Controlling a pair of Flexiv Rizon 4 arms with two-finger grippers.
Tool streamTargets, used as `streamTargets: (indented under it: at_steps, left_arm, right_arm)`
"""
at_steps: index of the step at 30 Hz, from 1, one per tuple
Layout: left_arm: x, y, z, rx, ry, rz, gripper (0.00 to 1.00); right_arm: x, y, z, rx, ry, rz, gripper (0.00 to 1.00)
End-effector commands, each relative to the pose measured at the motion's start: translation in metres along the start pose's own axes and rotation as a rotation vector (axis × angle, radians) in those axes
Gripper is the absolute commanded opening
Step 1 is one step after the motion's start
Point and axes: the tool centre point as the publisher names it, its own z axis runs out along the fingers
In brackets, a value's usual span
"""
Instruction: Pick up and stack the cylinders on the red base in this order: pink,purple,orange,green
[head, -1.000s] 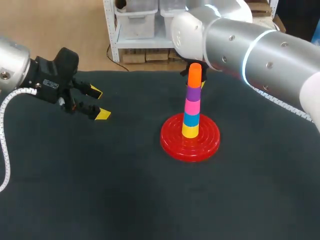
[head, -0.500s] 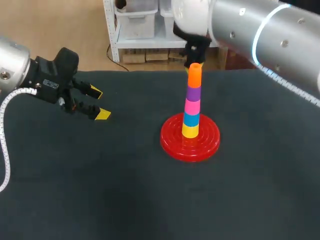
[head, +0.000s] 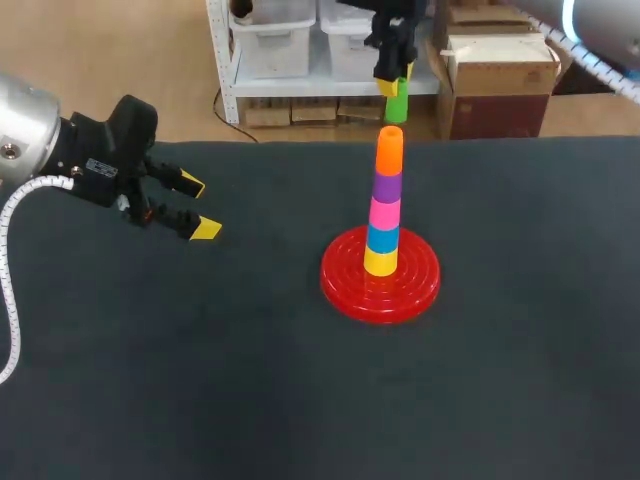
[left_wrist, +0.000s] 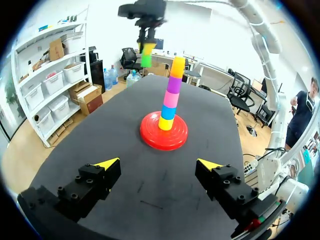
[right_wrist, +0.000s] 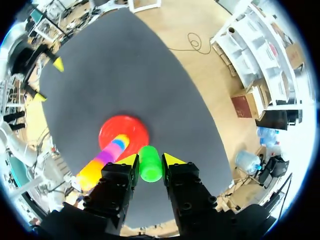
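A red base (head: 380, 275) sits mid-table with a stack on its peg: yellow, blue, pink, purple and orange cylinders, the orange cylinder (head: 389, 151) on top. My right gripper (head: 395, 80) hangs high above the stack, shut on a green cylinder (head: 396, 104). In the right wrist view the green cylinder (right_wrist: 150, 163) sits between the yellow tips of my right gripper (right_wrist: 150, 160), with the stack (right_wrist: 105, 157) and base (right_wrist: 123, 132) below. My left gripper (head: 195, 207) stands open over the table's left part, well apart from the base. Its left wrist view shows the stack (left_wrist: 170, 95) ahead and the green cylinder (left_wrist: 146, 54) held above.
The dark table (head: 300, 390) spreads around the base. Its far edge (head: 300, 143) runs close behind the stack.
My right arm has risen from behind the stack, lifting the green cylinder high above the orange top. The left arm has not moved.
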Motion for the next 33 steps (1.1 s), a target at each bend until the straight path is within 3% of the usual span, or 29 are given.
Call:
streamTargets:
  at_steps: [1, 8, 14, 22, 33]
  left_arm:
    - [0.001, 0.001, 0.001, 0.0, 0.0, 0.001, 1.0]
    - [0.001, 0.001, 0.001, 0.0, 0.0, 0.001, 1.0]
    - [0.001, 0.001, 0.001, 0.0, 0.0, 0.001, 1.0]
    - [0.001, 0.001, 0.001, 0.0, 0.0, 0.001, 1.0]
    - [0.001, 0.001, 0.001, 0.0, 0.0, 0.001, 1.0]
  right_arm:
    - [0.068, 0.046, -0.019, 0.142, -0.304, -0.011, 0.0]
    - [0.084, 0.062, -0.038, 0.164, -0.334, -0.039, 0.0]
    - [0.083, 0.074, -0.05, 0.166, -0.36, -0.072, 0.0]
    - [0.076, 0.086, -0.059, 0.14, -0.366, -0.128, 0.0]
    - [0.048, 0.087, -0.057, 0.088, -0.274, -0.228, 0.0]
